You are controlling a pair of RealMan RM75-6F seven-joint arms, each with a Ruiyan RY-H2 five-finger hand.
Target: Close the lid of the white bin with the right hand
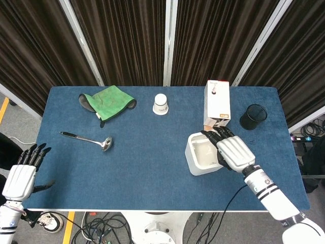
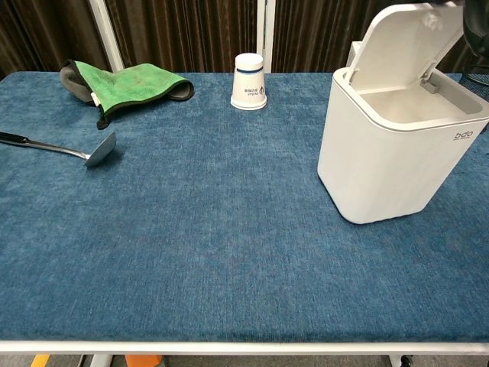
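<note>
I read "bdo" on the white bin (image 2: 397, 145) at the table's four o'clock. My right hand (image 1: 234, 152) lies flat, fingers extended, on its half-lowered lid (image 2: 412, 42), grasping nothing.

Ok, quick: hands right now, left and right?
Left hand: open, fingers apart, holding nothing, off the table's near left corner.
Right hand: open, fingers extended, over the lid, gripping nothing.
</note>
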